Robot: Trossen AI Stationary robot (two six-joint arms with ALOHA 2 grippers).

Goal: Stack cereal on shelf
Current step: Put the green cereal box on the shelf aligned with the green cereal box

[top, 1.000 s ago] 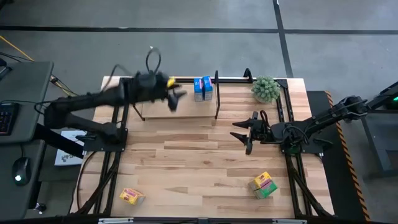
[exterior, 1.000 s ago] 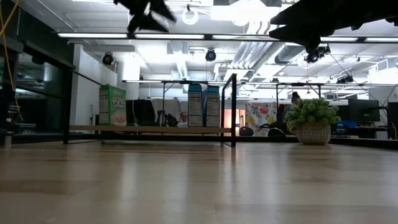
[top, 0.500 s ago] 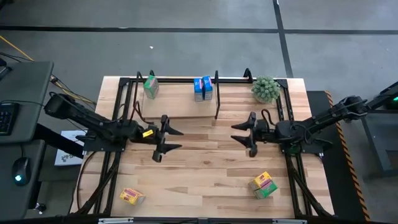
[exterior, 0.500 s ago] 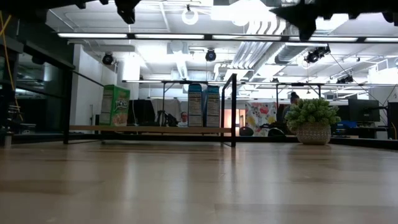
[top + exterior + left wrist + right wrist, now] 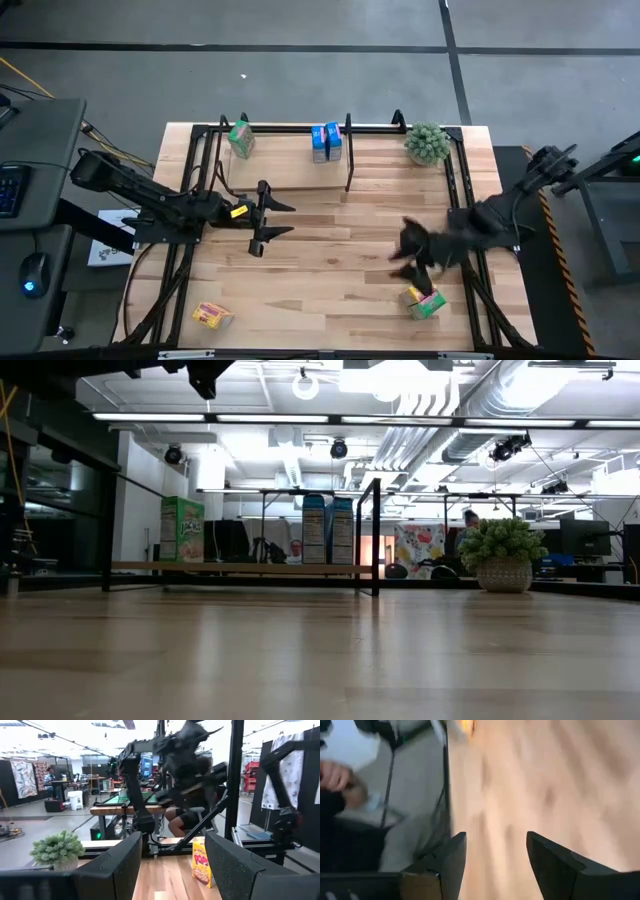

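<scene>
On the shelf (image 5: 275,130), a black tube rack with a wooden board (image 5: 235,568) at the table's far edge, stand a green cereal box (image 5: 240,138) (image 5: 181,530) and two blue ones (image 5: 326,142) (image 5: 327,530), upright on their bases. A yellow-orange box with green beside it (image 5: 423,298) (image 5: 201,862) stands near the near-right corner. Another yellow box (image 5: 211,316) lies at the near left. My left gripper (image 5: 280,220) (image 5: 172,865) hangs open over the table's middle left. My right gripper (image 5: 400,255) (image 5: 495,865), blurred and open, is just beyond the near-right boxes.
A round green plant in a pot (image 5: 427,143) (image 5: 503,555) sits at the far right, beside the shelf's right end. Black frame tubes run along the table's left (image 5: 190,230) and right (image 5: 462,200) sides. Bare planks (image 5: 330,280) lie between the arms.
My left gripper drew back from the shelf's left end toward the table's middle left, leaving the green box standing on the board, and then stayed put. My right gripper swung quickly from the middle right toward the near edge and the yellow-orange and green boxes.
</scene>
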